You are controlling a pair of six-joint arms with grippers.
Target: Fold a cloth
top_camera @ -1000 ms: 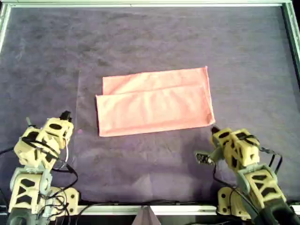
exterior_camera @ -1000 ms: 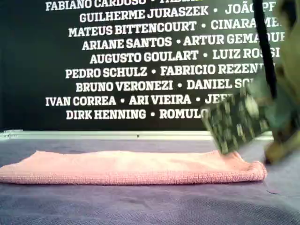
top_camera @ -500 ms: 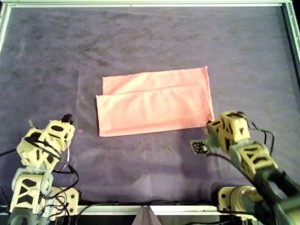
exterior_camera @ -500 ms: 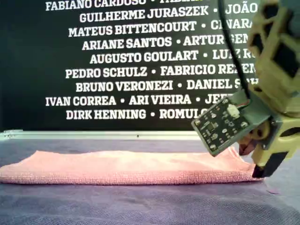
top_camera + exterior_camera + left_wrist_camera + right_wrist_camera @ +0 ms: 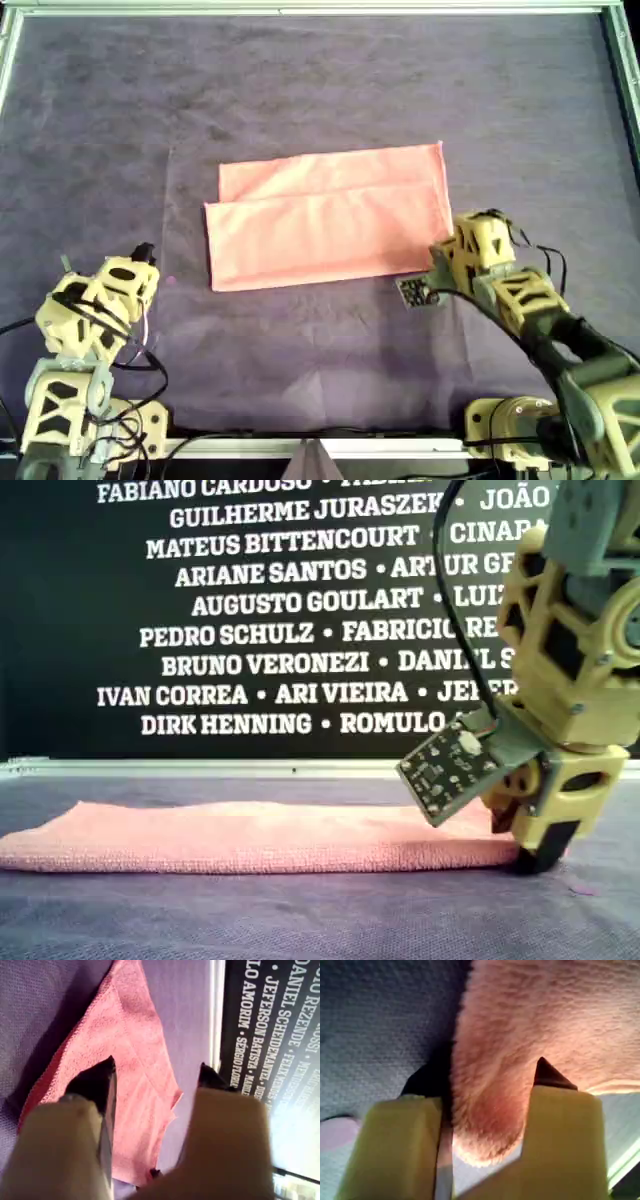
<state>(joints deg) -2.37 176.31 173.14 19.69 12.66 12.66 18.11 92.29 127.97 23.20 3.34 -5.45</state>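
Note:
The salmon-pink cloth lies folded into a long rectangle on the purple mat, with a strip of the lower layer showing along its far edge. It also shows in the exterior view. My second gripper is low at the cloth's near corner on the overhead view's right. Its jaws stand apart on either side of that corner, as the second wrist view shows. My first gripper is open and empty, off the cloth at the overhead view's lower left. It looks toward the cloth.
A metal frame rail borders the mat. A black banner with white names stands behind the table. A small circuit board hangs from the second arm just above the mat beside the cloth's near edge.
My second gripper has moved from the mat's near side up to the cloth's near right corner and come down around it. The first arm and the cloth have hardly moved.

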